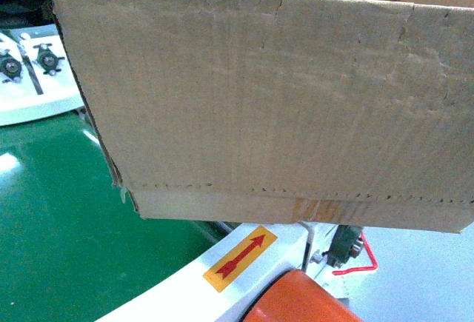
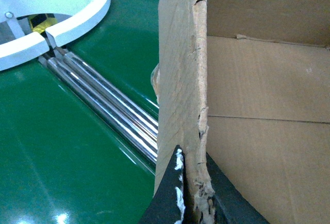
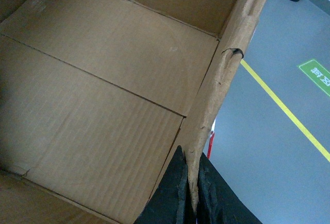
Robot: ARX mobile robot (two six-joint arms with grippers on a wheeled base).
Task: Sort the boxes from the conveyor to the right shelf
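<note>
Green conveyor belt (image 1: 52,233) and its white rim with the red-arrow sticker (image 1: 239,257) lie below the cardboard box (image 1: 281,107), which fills the head view and hides both arms. Only the wrist views show the grips: the left gripper (image 2: 195,193) pinches one ragged wall, the right gripper (image 3: 192,193) the opposite wall, above grey floor (image 3: 273,147).

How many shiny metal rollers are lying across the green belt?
3 shiny metal rollers: first, second, third. They lie side by side across the green belt, running from the white rim towards the cardboard box, which hides their far ends and maybe more.
</note>
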